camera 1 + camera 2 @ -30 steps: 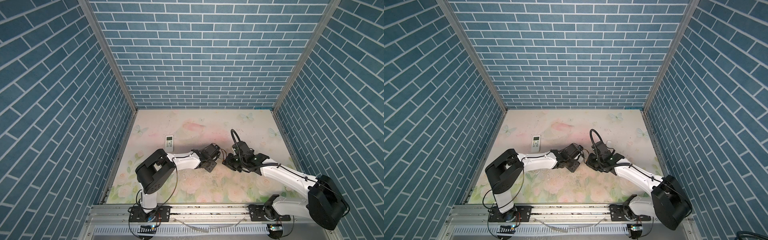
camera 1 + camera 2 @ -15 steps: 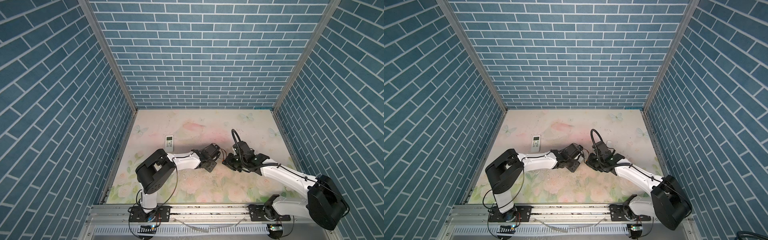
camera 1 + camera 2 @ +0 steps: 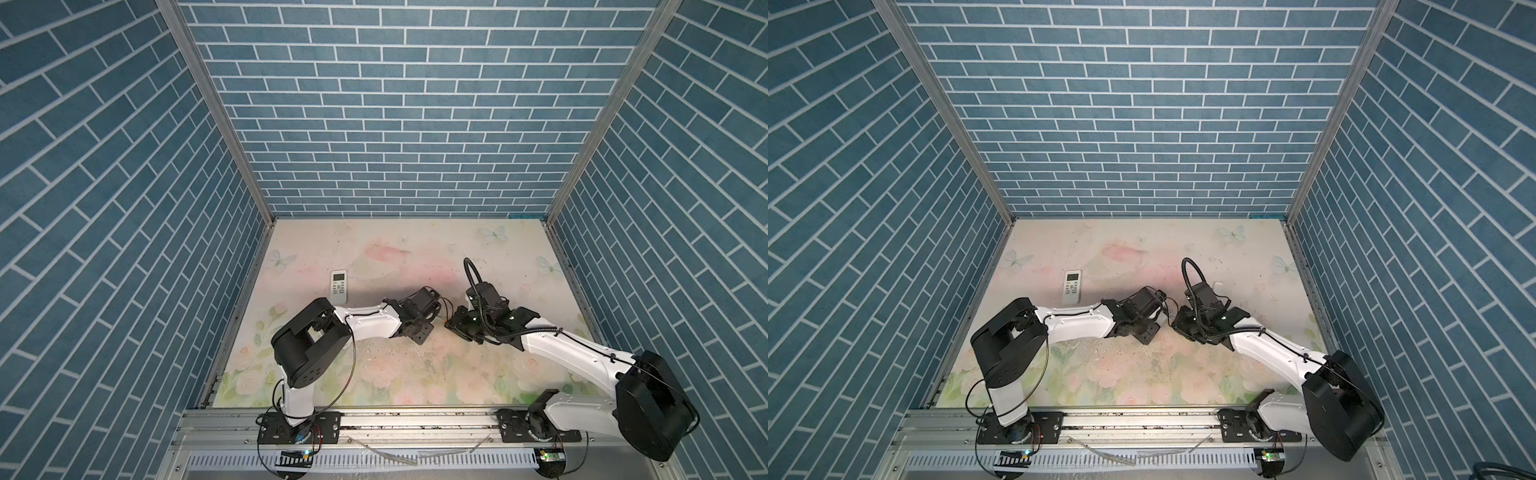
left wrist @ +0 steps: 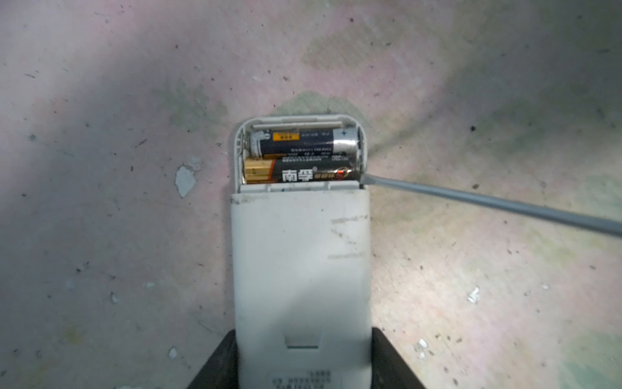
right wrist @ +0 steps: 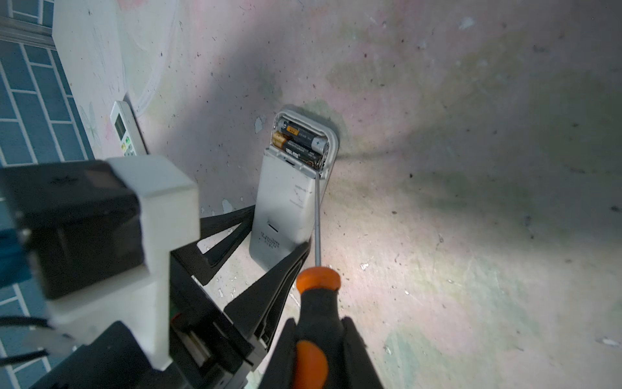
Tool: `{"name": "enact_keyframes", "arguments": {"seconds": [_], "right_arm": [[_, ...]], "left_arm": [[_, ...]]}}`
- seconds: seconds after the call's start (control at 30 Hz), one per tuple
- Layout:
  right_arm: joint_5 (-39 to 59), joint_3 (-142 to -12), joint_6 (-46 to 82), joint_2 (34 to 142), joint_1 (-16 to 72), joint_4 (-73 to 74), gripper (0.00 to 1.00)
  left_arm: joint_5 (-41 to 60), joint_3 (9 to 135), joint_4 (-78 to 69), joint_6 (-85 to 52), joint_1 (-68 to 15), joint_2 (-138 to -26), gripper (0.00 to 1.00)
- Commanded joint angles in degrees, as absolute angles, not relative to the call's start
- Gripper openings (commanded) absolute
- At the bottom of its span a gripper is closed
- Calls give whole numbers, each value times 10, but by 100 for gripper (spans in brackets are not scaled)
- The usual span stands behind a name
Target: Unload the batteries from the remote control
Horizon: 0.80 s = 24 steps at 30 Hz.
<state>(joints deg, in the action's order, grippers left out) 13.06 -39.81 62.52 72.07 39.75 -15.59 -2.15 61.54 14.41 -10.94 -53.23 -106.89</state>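
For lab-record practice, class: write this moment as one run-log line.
left gripper: shut on remote control | right gripper: shut on screwdriver | screwdriver tip: at open compartment edge | batteries: two, seated inside

Screwdriver (image 4: 491, 202) crowds batt. bay (image 4: 296, 118); far table (image 3: 415, 245) open.

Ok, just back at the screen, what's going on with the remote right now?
The left gripper holds the white remote face down, its battery compartment uncovered. Both batteries sit inside it. The right gripper grips a screwdriver by its handle, and the tip rests at the compartment's corner beside one battery's end, apparently to pry it out. A second remote lies face up, untouched, on the table further left.
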Motion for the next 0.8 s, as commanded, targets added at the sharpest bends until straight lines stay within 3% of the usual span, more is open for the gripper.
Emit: {"name": "enact_keyframes", "arguments": {"seconds": [0.0,0.77], "right_arm": [[140,-423,592,696,398,-55,0],[112,-414,588,688,396,-91,0]], "left_arm": [[26,579,207,-87,-553,-1141,29],[20,577,213,-90,-553,-1142,29]]}}
